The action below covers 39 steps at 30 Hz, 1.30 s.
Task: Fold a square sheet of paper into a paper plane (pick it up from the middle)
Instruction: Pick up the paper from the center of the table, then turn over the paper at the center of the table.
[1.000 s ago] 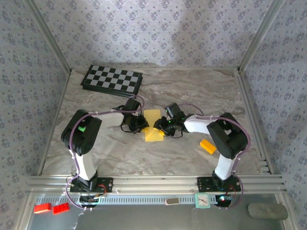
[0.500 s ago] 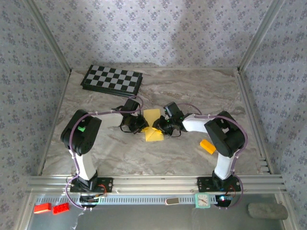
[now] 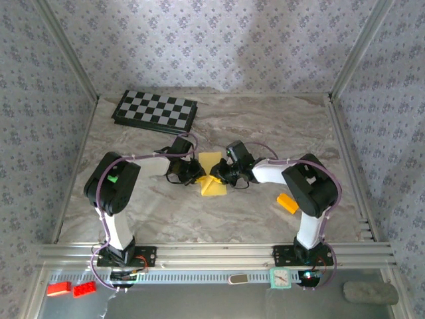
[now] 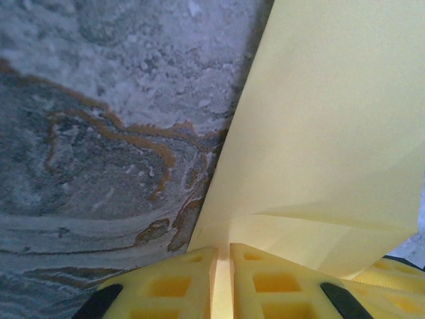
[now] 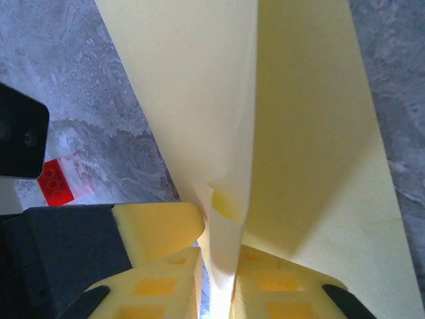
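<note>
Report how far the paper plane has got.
Done: the thin yellow sheet of paper already shows folded layers and a raised crease. In hand: the left tool is at it, slightly open, and the right tool is closing on it. To do: it is no narrow pointed dart yet, so more folds remain.

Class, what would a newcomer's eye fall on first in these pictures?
The bright yellow paper, partly folded, lies in the middle of the marbled table. Close up, the left gripper and the right gripper each have slightly open yellow pads at it. A black-and-white checkerboard lies at the far left corner.
</note>
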### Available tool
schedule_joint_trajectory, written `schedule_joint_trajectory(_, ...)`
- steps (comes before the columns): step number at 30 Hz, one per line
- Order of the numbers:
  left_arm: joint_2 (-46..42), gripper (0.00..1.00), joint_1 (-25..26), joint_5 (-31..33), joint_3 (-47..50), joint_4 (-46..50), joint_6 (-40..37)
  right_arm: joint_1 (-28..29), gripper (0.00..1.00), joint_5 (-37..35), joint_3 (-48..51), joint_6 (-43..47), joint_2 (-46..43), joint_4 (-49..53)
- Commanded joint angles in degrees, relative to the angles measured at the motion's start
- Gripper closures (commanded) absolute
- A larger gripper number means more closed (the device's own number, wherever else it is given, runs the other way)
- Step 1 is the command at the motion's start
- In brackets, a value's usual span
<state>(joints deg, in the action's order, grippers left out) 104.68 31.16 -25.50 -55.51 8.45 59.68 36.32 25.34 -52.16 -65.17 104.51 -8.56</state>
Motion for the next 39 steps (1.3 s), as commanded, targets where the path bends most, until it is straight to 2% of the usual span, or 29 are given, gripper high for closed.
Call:
schedule_joint_trajectory(1,-0.24,0.85,-0.65,2.39,1.66,3.36,0.20,0.41,0.85,0.50,0.42,-0.37,1.47,-0.43)
schedule_joint_trajectory(7,-5.19,0.79,-2.00,1.85,1.76,3.23,-0.60,0.21,0.96,-0.75,-1.08,3.07,0.24,0.72)
schedule_joint_trajectory(13,-15.68,0.59,-6.01,1.30,4.55,2.23,-2.50,-1.25,0.99,0.37,-2.83,10.94,-4.17,-0.54)
schedule_joint_trajectory(17,-23.63,0.36,-9.27,-2.15,7.81,-2.32,-2.42,-3.61,1.00,5.74,-3.60,13.82,-6.96,-4.55)
schedule_joint_trajectory(21,-28.86,0.15,-10.66,-6.94,10.60,-10.71,-0.21,-5.57,1.00,10.72,-5.50,14.23,-9.58,-8.02)
schedule_joint_trajectory(25,-30.77,0.00,-10.59,-11.46,12.61,-21.78,4.99,-6.82,1.00,14.59,-7.94,12.38,-11.12,-11.83)
schedule_joint_trajectory(29,-31.00,0.00,-10.51,-14.45,13.15,-30.84,9.06,-7.43,0.99,17.63,-9.44,7.02,-10.93,-17.63)
schedule_joint_trajectory(34,-31.84,0.03,-9.92,-14.44,13.03,-33.90,8.72,-7.57,0.99,20.48,-9.67,-0.30,-9.25,-25.60)
schedule_joint_trajectory(39,-31.87,0.14,-8.88,-14.67,13.14,-37.14,8.57,-7.83,0.98,21.82,-9.45,-4.30,-8.55,-29.64)
